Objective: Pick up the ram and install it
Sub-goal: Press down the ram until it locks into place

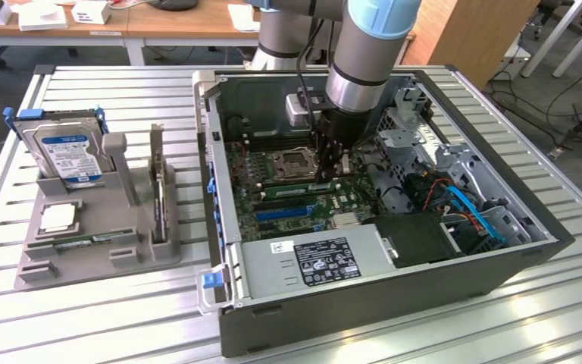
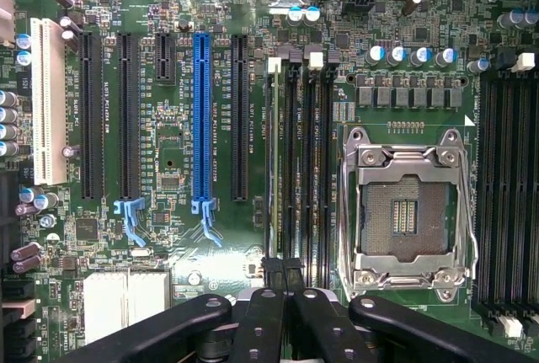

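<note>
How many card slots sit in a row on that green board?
6, side by side: white slot at one end, two long black, one short black, one blue, another long black beside the memory slots. Others may be hidden.

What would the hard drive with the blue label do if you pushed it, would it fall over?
Probably not easily: the hard drive stands on edge in a slot of the grey holder, which likely props it. Its metal case looks stiff, and it is probably heavy for its size.
</note>
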